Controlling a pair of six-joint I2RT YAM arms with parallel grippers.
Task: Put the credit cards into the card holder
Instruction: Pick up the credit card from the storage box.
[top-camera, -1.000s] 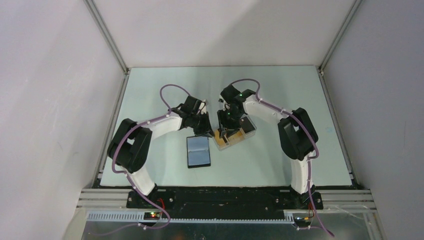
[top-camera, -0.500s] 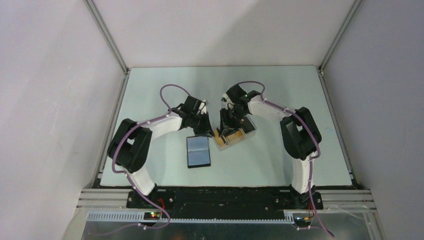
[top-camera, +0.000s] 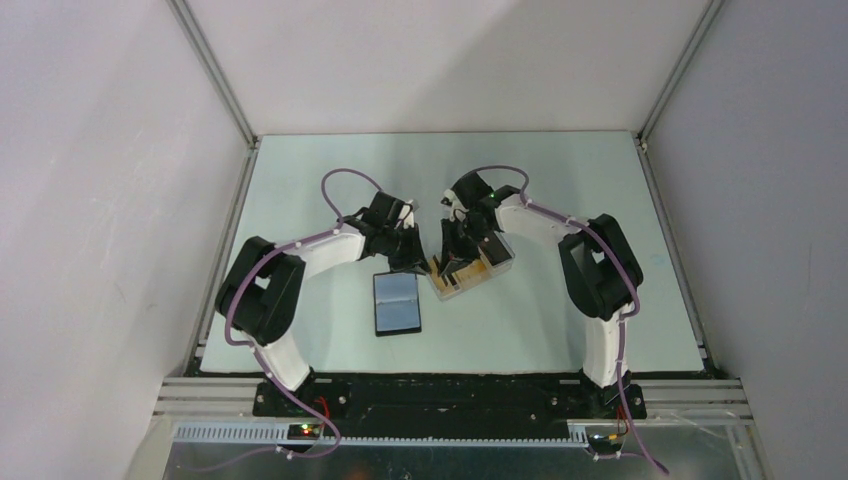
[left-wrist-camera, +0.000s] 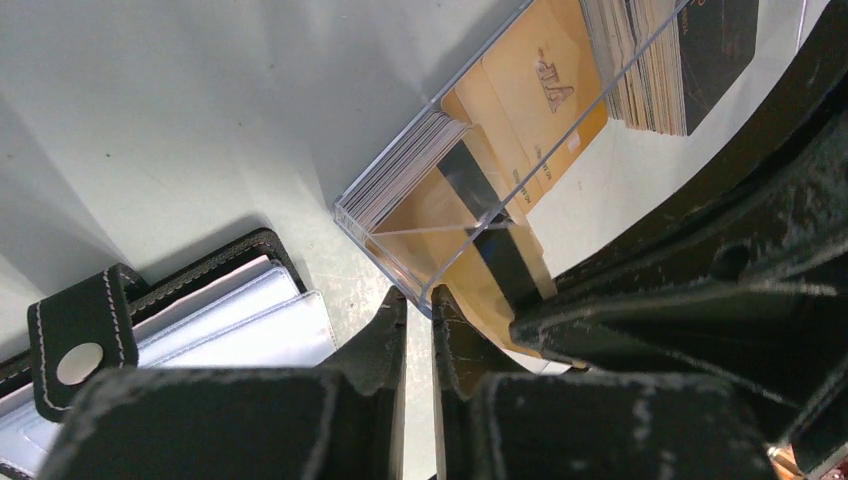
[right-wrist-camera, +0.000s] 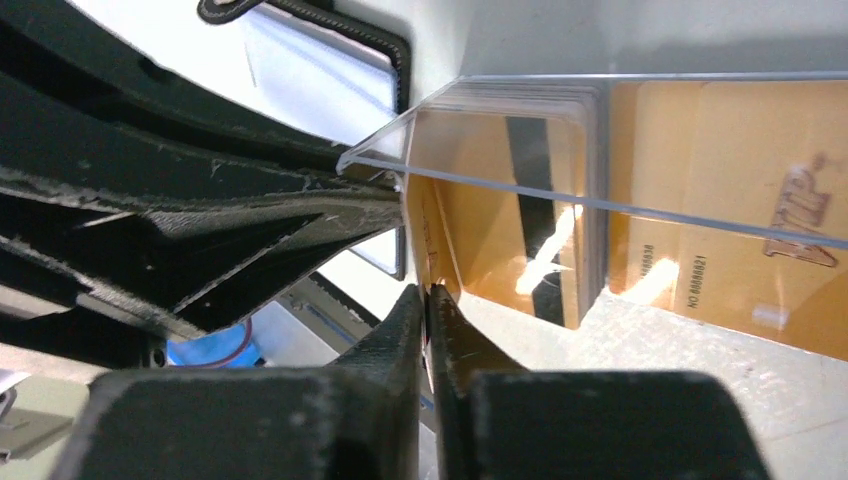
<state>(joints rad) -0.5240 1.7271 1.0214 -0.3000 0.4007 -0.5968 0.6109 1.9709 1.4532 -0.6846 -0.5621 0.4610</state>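
- Top camera looks down from high behind the bases, whole table (top-camera: 300, 180) in frame.
- Wrist cameras press close, both catching the clear tray (left-wrist-camera: 520, 190) at one o'clock, card holder (left-wrist-camera: 230, 310) beside.

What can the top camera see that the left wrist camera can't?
Only the top camera shows both whole arms, the left arm and right arm, and the whole open card holder lying flat on the table. Only the left wrist camera shows the silver stud on the holder's strap, the letters on an orange card, and the left claw pinched at the clear tray's corner. Both show the clear tray, the credit cards in it, and the card holder beside it.
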